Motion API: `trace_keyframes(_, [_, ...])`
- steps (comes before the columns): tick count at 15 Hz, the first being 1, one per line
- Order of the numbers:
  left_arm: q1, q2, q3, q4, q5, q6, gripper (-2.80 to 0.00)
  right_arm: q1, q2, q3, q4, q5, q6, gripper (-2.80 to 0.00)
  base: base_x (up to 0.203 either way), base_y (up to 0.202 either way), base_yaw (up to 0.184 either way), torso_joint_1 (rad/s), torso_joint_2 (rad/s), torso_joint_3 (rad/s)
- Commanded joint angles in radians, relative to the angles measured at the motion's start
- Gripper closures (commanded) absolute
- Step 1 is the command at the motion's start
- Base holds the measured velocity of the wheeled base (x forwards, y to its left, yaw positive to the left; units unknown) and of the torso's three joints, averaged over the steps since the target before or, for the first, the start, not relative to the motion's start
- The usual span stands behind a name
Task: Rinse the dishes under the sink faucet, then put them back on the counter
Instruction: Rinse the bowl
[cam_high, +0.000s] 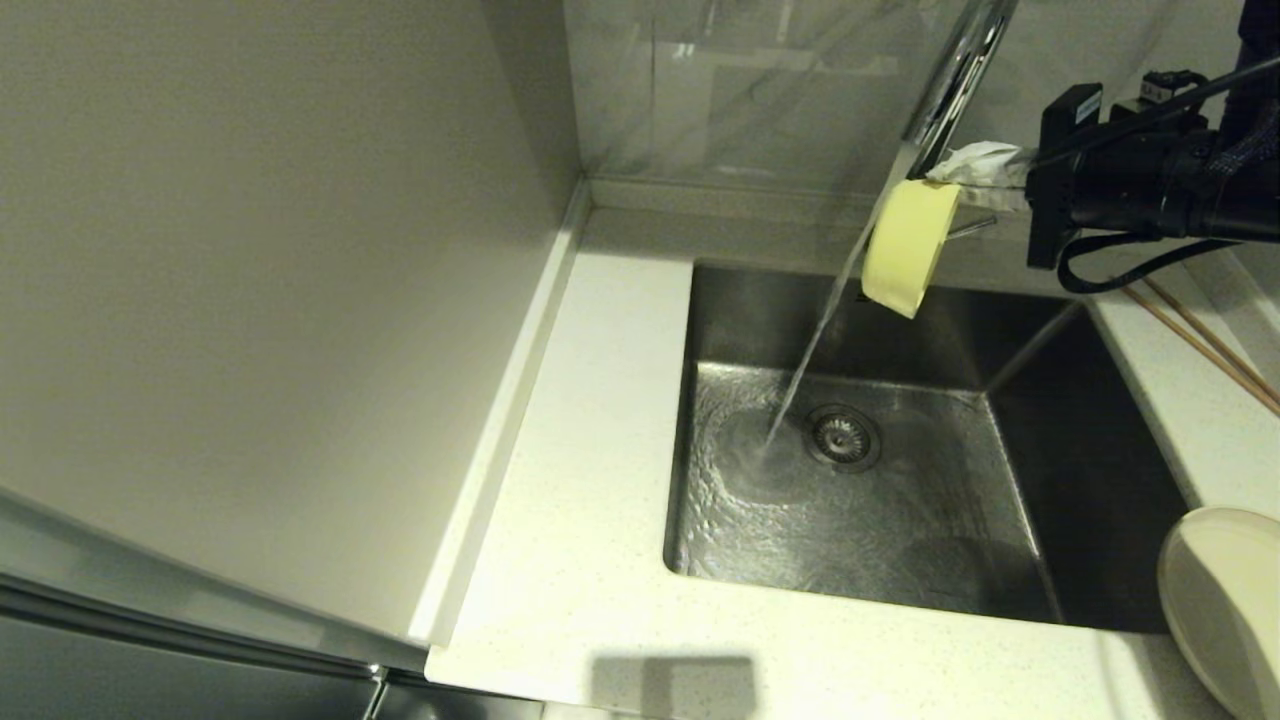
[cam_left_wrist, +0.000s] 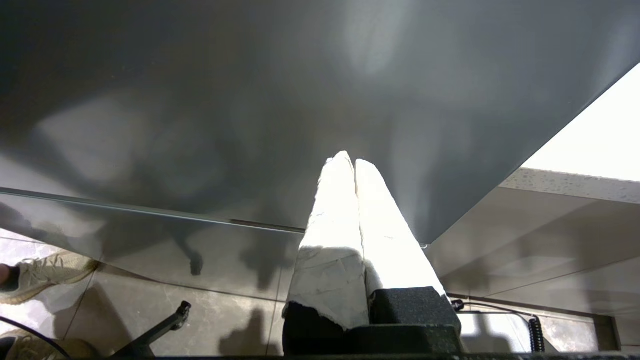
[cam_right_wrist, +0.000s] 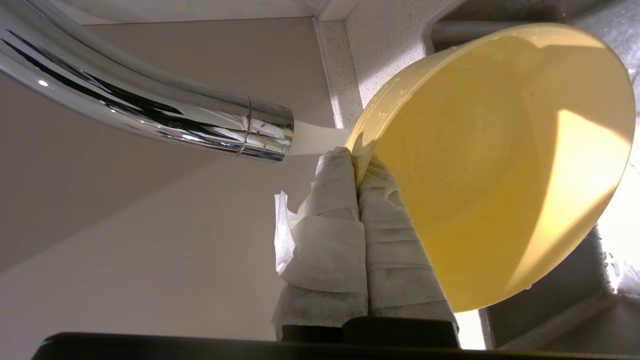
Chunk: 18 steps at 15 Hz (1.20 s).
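My right gripper (cam_high: 965, 180) (cam_right_wrist: 356, 165) is shut on the rim of the pale-yellow bowl (cam_high: 908, 245) (cam_right_wrist: 500, 160), holding it on edge above the back of the sink (cam_high: 900, 560), just beside the chrome faucet (cam_high: 955, 75) (cam_right_wrist: 150, 107). Water runs from the spout past the bowl's rim and lands left of the drain strainer (cam_high: 845, 437). The cream plate (cam_high: 1225, 600) lies on the counter (cam_high: 590, 450) at the right front. The chopsticks (cam_high: 1205, 345) lie on the counter right of the sink. My left gripper (cam_left_wrist: 352, 162) is shut and empty, parked higher than the counter top.
A beige wall panel (cam_high: 250, 300) stands along the left of the counter. A glossy backsplash (cam_high: 760, 90) runs behind the sink. In the left wrist view a dark cabinet front (cam_left_wrist: 250, 100) and floor tiles (cam_left_wrist: 225, 320) show.
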Motion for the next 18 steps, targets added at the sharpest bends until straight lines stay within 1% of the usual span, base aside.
trace_keyframes(1, [0.000,-0.002,0.000,-0.001,0.000,0.000,0.00,0.000,0.005,-0.004,0.000,0.003,0.006,0.00,0.000,0.000,0.000,0.000,0.00,0.000])
trace_keyframes(7, [0.000,-0.002,0.000,-0.001,0.000,0.000,0.00,-0.005,0.011,-0.008,0.000,0.002,0.003,0.00,0.000,0.000,0.000,0.000,0.00,0.000])
trace_keyframes(9, [0.000,-0.002,0.000,-0.001,0.000,0.000,0.00,-0.033,0.011,-0.008,0.001,0.001,-0.005,0.00,0.000,0.000,0.000,0.000,0.00,0.000])
trace_keyframes(10, [0.000,-0.002,0.000,-0.001,0.000,0.000,0.00,-0.052,0.009,-0.007,0.006,0.002,-0.023,0.00,0.000,0.000,0.000,0.000,0.00,0.000])
trace_keyframes(11, [0.000,-0.002,0.000,-0.001,0.000,0.000,0.00,-0.075,0.007,-0.002,0.015,0.008,-0.067,0.00,0.000,0.000,0.000,0.000,0.00,0.000])
trace_keyframes(12, [0.000,-0.002,0.000,-0.001,0.000,0.000,0.00,-0.100,0.002,0.004,0.049,0.021,-0.141,0.00,0.000,0.000,0.000,0.000,0.00,0.000])
trace_keyframes(13, [0.000,-0.002,0.000,-0.001,0.000,0.000,0.00,-0.121,-0.001,0.012,0.102,0.028,-0.234,0.00,0.000,0.000,0.000,0.000,0.00,0.000])
trace_keyframes(14, [0.000,-0.002,0.000,-0.001,0.000,0.000,0.00,-0.145,-0.002,0.021,0.155,0.030,-0.346,0.00,0.000,0.000,0.000,0.000,0.00,0.000])
trace_keyframes(16, [0.000,-0.002,0.000,-0.001,0.000,0.000,0.00,-0.190,-0.009,0.065,0.245,0.028,-0.648,0.00,0.000,0.000,0.000,0.000,0.00,0.000])
trace_keyframes(17, [0.000,-0.002,0.000,-0.001,0.000,0.000,0.00,-0.209,-0.016,0.106,0.267,0.016,-0.830,0.00,0.000,0.000,0.000,0.000,0.00,0.000])
trace_keyframes(18, [0.000,-0.002,0.000,-0.001,0.000,0.000,0.00,-0.230,-0.030,0.164,0.278,-0.009,-1.046,0.00,0.000,0.000,0.000,0.000,0.00,0.000])
